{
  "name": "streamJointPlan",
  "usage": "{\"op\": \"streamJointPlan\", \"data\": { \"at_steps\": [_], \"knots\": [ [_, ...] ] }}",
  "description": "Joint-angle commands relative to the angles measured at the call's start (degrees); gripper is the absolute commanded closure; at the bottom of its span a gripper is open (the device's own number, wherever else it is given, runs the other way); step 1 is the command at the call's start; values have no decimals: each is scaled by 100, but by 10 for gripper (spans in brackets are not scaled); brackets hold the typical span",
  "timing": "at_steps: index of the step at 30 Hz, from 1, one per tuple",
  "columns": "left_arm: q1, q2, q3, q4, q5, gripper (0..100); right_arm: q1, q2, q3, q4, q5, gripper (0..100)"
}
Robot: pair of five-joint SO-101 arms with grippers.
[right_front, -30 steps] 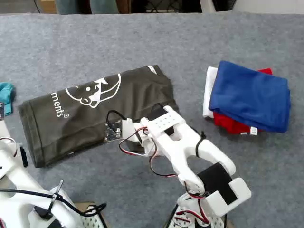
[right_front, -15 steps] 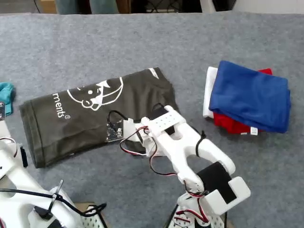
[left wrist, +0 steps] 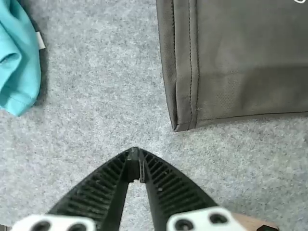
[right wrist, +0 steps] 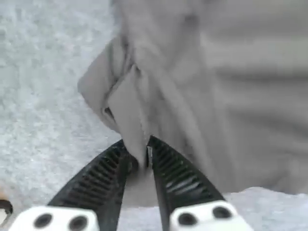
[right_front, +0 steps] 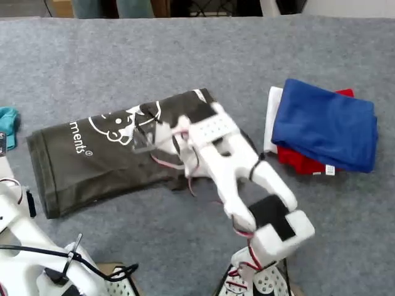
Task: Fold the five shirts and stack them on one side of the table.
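A dark olive shirt with a white print lies folded lengthwise across the middle of the table. My right gripper is shut on a bunched fold of that shirt at its right end, held a little above the cloth. My left gripper is shut on nothing, low over the grey carpet just short of the shirt's near left corner. A teal shirt lies crumpled at the table's left edge. A blue folded shirt tops a red one and a white one at the right.
Grey carpet covers the whole table. The far strip and the near middle are bare carpet. The right arm's white body stretches from the front edge over the shirt's right end.
The right arm has risen a little, lifting a fold of the shirt's right end slightly. The left arm has not moved.
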State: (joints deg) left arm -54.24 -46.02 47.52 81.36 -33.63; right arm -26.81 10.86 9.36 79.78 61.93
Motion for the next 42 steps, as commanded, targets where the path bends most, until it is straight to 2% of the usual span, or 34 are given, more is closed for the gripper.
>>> {"op": "streamJointPlan", "data": {
  "at_steps": [1, 10, 15, 17, 20, 22, 29, 31, 34, 38, 42],
  "knots": [
    [-57, -114, -171, 0, -9, 971, 62, 796, -1815, 589, -9, 985],
    [-22, -114, -479, 422, 0, 971, 35, 3670, -6299, 2119, 677, 984],
    [-40, -114, -479, 431, 0, 971, 44, 4708, -7468, 2119, 677, 977],
    [-57, -114, -479, 431, 0, 971, 53, 4822, -7644, 2119, 677, 903],
    [-57, -123, -479, 440, 0, 971, 70, 4822, -7758, 2127, 677, 705],
    [-57, -123, -479, 440, 0, 971, 70, 4752, -7837, 2136, 642, 658],
    [-66, -123, -479, 527, 0, 971, 185, 4154, -7837, 2145, 536, 740],
    [-66, -123, -479, 527, 0, 971, 325, 3943, -7837, 2145, 193, 806],
    [-66, -123, -479, 527, 0, 971, 571, 3679, -7829, 2145, -105, 978],
    [-66, -123, -453, 527, 0, 971, 888, 3257, -7319, 2154, -431, 966],
    [-66, -123, -426, 527, 9, 971, 800, 2545, -5710, 2145, -527, 985]
  ]
}}
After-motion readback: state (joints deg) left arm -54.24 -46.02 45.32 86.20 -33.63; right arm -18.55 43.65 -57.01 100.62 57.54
